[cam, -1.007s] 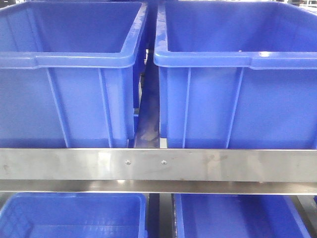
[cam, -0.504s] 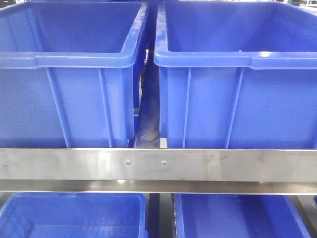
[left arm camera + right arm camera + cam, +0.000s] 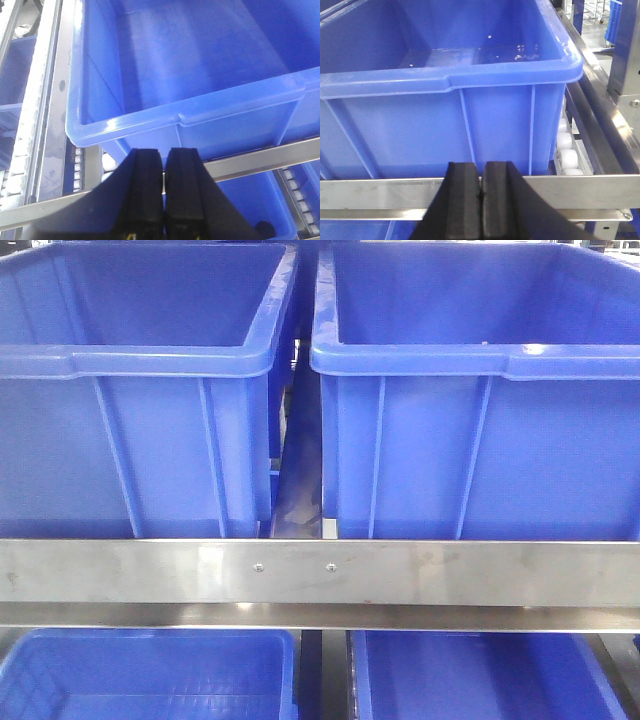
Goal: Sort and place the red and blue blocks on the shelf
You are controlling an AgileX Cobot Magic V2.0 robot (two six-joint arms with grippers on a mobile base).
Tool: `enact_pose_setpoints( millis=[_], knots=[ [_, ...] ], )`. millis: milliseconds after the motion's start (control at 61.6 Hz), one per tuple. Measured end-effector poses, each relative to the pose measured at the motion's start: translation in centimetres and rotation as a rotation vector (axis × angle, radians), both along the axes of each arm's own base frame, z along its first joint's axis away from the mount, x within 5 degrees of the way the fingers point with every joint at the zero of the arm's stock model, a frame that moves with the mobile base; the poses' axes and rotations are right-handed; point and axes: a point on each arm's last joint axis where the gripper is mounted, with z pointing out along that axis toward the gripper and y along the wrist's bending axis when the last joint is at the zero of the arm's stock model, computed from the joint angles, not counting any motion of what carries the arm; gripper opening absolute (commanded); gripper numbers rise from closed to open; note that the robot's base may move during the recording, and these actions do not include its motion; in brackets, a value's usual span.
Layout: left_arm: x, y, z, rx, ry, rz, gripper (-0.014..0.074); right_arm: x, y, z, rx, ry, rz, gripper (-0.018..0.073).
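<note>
The shelf's steel front rail (image 3: pixel 320 572), with two small screws, crosses the front view; blue bins sit above and below it. No red or blue block shows in any view. My left gripper (image 3: pixel 164 155) is shut with nothing between its black fingers, in front of a bin (image 3: pixel 190 75) and the rail (image 3: pixel 260 157). In the right wrist view, my right gripper (image 3: pixel 481 167) is also shut and empty, held before the rail (image 3: pixel 380 192) and the bin (image 3: pixel 445 65) behind it. Neither gripper appears in the front view.
Two big blue bins (image 3: pixel 130 390) (image 3: pixel 480 390) stand side by side on the upper tier, a narrow gap between them. Two more bins (image 3: pixel 150 675) (image 3: pixel 480 675) sit below. White rollers (image 3: pixel 567 155) and a steel upright (image 3: pixel 625 60) flank the right bin.
</note>
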Motion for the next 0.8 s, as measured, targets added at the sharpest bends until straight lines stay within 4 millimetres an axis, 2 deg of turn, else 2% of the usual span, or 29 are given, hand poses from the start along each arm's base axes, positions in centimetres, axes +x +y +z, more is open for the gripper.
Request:
enact_pose_setpoints(
  millis=[374,601,699,796],
  knots=[
    [0.0,0.2,0.0,0.040,-0.009,0.010,0.0137,0.0,0.0,0.0,0.000,0.000,0.000,0.0069],
    [0.1,-0.1,0.2,-0.088,-0.112,0.015,0.0137,0.0,0.0,0.0,0.000,0.000,0.000,0.0069],
    [-0.1,-0.1,-0.5,-0.144,-0.195,0.021,0.0137,0.0,0.0,0.0,0.000,0.000,0.000,0.0069],
    [-0.4,0.0,-2.1,-0.203,-0.267,0.028,0.0137,0.0,0.0,0.0,0.000,0.000,0.000,0.0069]
  ],
)
